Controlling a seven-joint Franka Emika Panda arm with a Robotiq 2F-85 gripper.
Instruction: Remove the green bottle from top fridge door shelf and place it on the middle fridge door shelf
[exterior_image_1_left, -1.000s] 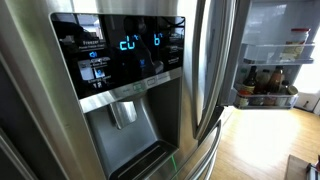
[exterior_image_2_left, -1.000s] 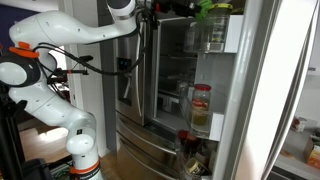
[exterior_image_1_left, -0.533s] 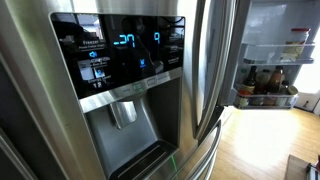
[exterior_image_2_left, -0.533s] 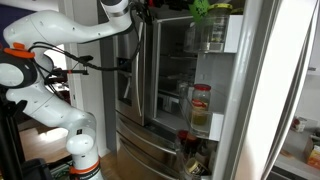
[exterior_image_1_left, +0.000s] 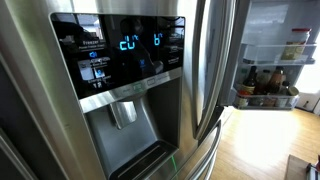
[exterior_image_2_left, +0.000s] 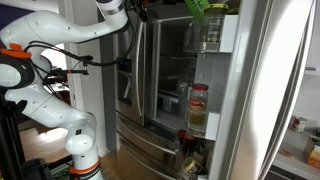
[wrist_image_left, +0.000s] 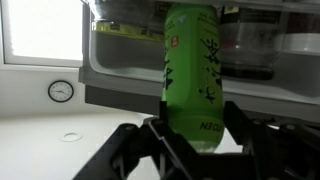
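Note:
My gripper (wrist_image_left: 192, 140) is shut on the green bottle (wrist_image_left: 192, 70), a light-green translucent bottle with dark print, held between both dark fingers. In an exterior view the green bottle (exterior_image_2_left: 198, 6) is at the very top of the open fridge door, with my gripper (exterior_image_2_left: 168, 6) just beside it. Behind the bottle in the wrist view is a pale translucent door bin (wrist_image_left: 120, 40) with a clear jar (wrist_image_left: 247, 45). The mid-height door bin (exterior_image_2_left: 203, 132) holds a red-lidded jar (exterior_image_2_left: 200, 108).
A clear jar (exterior_image_2_left: 211, 33) stands on the upper door bin and dark bottles (exterior_image_2_left: 188, 147) fill the lowest one. The open door carries brown sauce bottles (exterior_image_1_left: 262, 82). The steel fridge front with its dispenser (exterior_image_1_left: 125, 110) fills an exterior view.
The arm and the green bottle have shifted slightly left, away from the door's top shelf. The dispenser display flickers.

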